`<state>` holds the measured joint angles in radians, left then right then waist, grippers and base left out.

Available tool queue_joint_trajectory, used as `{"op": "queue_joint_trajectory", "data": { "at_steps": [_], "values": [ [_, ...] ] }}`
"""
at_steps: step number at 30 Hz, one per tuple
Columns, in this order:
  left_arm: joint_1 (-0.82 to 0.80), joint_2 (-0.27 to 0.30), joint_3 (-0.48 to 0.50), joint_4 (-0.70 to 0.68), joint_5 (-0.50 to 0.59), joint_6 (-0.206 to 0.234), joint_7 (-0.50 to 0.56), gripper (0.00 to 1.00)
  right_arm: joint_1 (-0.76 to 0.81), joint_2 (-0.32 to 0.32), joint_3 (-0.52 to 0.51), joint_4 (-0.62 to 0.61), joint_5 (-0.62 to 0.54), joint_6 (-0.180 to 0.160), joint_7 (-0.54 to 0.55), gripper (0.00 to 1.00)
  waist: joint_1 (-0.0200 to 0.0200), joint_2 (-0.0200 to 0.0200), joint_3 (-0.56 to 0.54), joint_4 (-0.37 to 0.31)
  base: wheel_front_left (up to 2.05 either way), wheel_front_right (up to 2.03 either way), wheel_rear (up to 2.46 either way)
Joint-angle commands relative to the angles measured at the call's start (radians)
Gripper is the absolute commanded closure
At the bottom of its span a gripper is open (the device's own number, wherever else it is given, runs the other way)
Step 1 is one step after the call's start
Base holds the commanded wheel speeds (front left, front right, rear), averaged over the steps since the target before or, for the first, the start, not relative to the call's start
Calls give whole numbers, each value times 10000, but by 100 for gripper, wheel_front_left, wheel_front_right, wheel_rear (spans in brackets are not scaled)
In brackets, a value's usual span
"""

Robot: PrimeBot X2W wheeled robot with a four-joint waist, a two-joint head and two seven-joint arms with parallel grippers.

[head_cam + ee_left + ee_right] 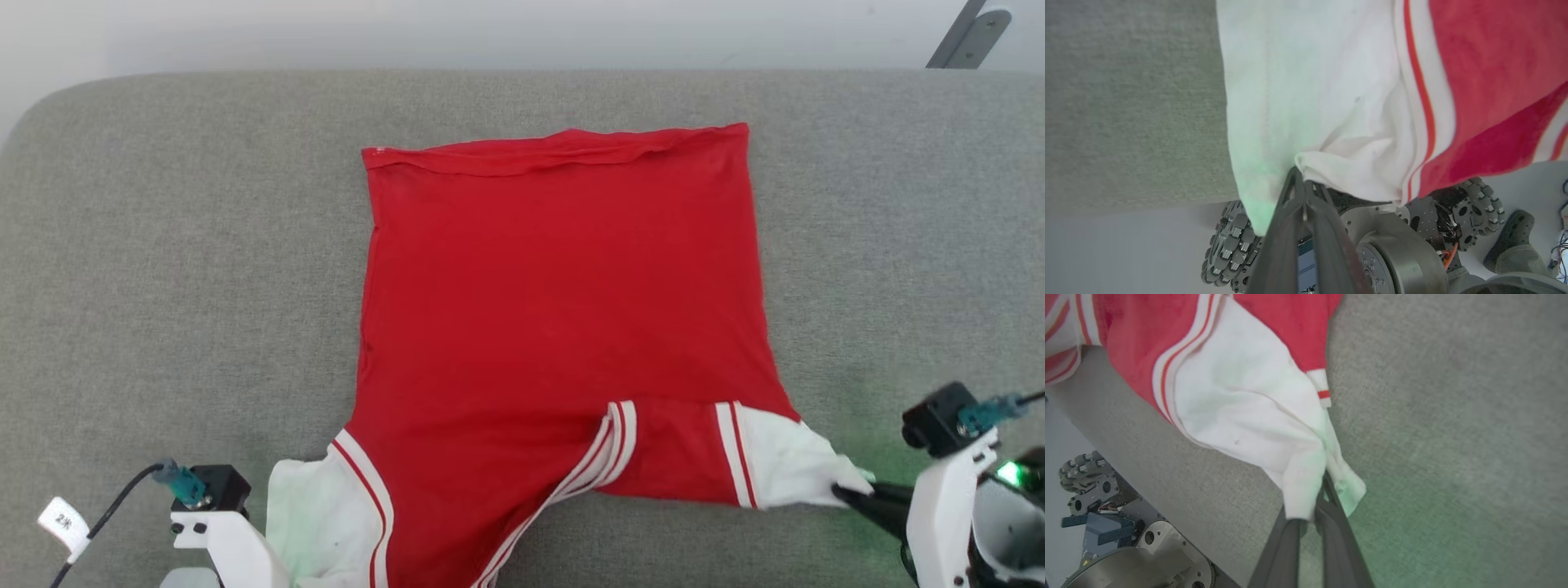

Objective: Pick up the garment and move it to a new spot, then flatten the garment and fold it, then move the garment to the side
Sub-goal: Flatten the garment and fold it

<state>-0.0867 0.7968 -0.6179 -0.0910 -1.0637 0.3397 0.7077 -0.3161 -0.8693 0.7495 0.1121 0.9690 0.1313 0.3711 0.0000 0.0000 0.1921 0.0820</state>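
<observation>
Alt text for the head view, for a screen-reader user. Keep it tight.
A red jersey shirt lies spread on a grey fabric surface, hem at the far side, no lettering showing. The right gripper is shut on the tip of the white sleeve at lower right; the left arm holds the other white sleeve at lower left.

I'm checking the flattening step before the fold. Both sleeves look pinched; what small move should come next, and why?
Probably ease both sleeves forward and apart. The left end effector is shut on the left sleeve, which hangs past the near edge of the grey cushion; the right end effector pinches the right sleeve, bunched on the cushion. The garment otherwise lies flat.
</observation>
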Motion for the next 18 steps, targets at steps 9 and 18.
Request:
{"op": "queue_joint_trajectory", "data": {
  "at_steps": [9,18],
  "values": [
    [64,-773,345,49,-142,10,-1131,100,1235,1112,-1377,584,-690,-33,189,0,0,0,468,84,0,0,0],
    [-277,-1212,352,-61,67,-233,-1644,100,1087,2110,-4695,-1505,-1911,-10,737,0,0,0,922,345,0,0,0]
  ]
}}
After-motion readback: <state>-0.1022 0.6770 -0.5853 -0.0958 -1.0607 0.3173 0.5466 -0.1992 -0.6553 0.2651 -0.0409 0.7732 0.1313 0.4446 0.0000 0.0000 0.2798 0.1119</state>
